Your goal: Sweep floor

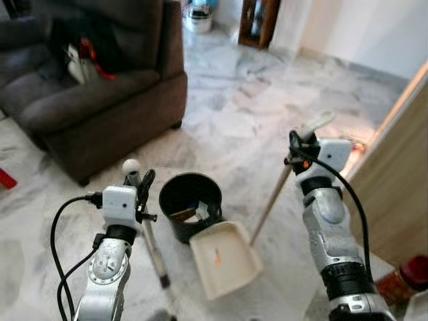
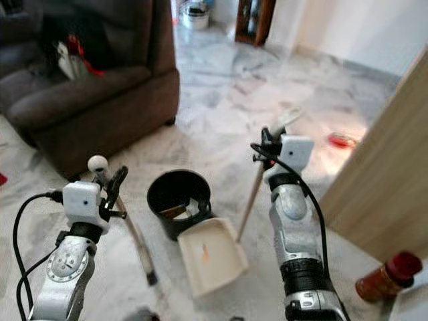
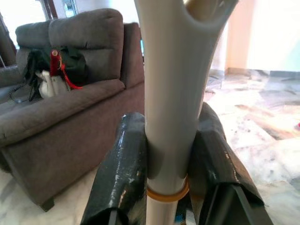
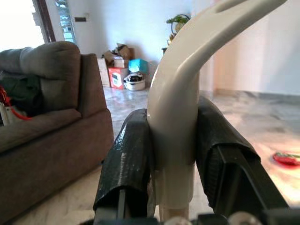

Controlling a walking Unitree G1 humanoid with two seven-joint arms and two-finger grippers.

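Nearest the robot, the left gripper [image 1: 142, 190] is clenching the broom handle [image 1: 152, 244]; in the left wrist view its fingers [image 3: 123, 173] are pressing on either side of the pale shaft, just above a yellow ring. That handle is running downward and toward the robot across the marble floor [image 1: 234, 114], its round knob [image 1: 131, 165] sitting above the fingers, so the broom's long axis is leaning steeply. The brush end is not clearly visible.

Just beyond, between the two arms, the cream dustpan [image 1: 226, 257] is lying on the floor with its side edge against a black bin [image 1: 190, 204], its open mouth facing left, toward the broom. Its long handle [image 1: 271, 204] is rising up and to the robot's right into the right gripper [image 1: 302, 148], which is grasping it near the flattened top; the right wrist view shows the fingers [image 4: 126, 164] closing on the curved white grip.

So the pan is sitting between the broom shaft and the right arm, and I judge the coming stroke is depending on the left arm drawing the broom rightward toward that mouth.

Farther off, a dark sofa [image 1: 93, 100] is standing on the left, and a wooden panel [image 1: 394, 194] on the right.
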